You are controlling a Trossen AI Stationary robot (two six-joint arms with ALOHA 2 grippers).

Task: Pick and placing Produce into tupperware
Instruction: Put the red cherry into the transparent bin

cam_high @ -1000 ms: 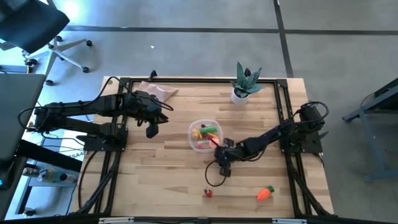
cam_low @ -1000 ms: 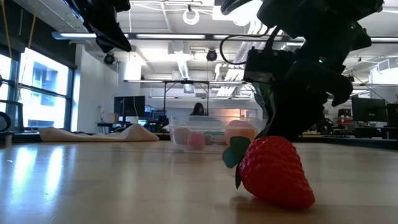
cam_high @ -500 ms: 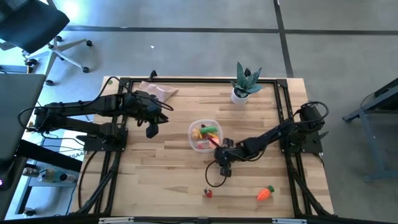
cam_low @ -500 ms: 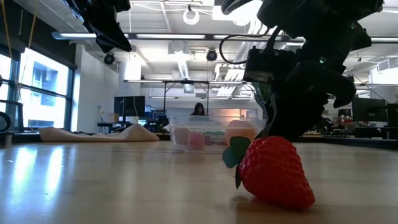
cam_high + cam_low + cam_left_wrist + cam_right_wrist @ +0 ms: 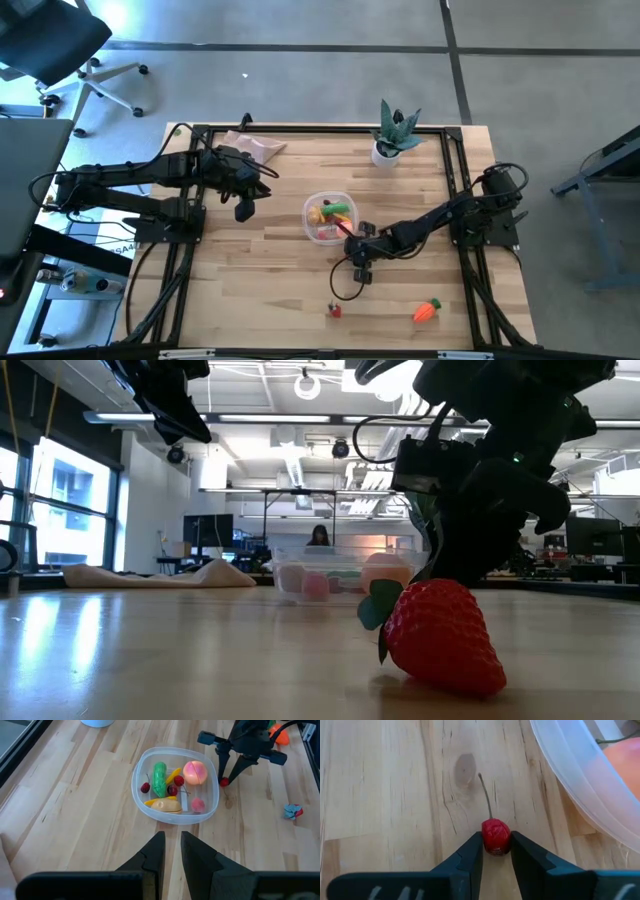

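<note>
Just beside the tupperware (image 5: 580, 785), my right gripper (image 5: 496, 851) is clamped on a cherry (image 5: 495, 836); left gripper (image 5: 171, 852) waits w/ fingers together.

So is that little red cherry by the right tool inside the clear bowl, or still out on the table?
Out. The cherry lies on the bare wood just outside the bowl's rim, pinched between the right tool.

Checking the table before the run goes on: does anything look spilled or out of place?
Nothing looks spilled or damaged. The tupperware sits upright with produce inside. A strawberry and carrot lie loose on the table, and the right gripper pinches a small cherry beside the container.
</note>
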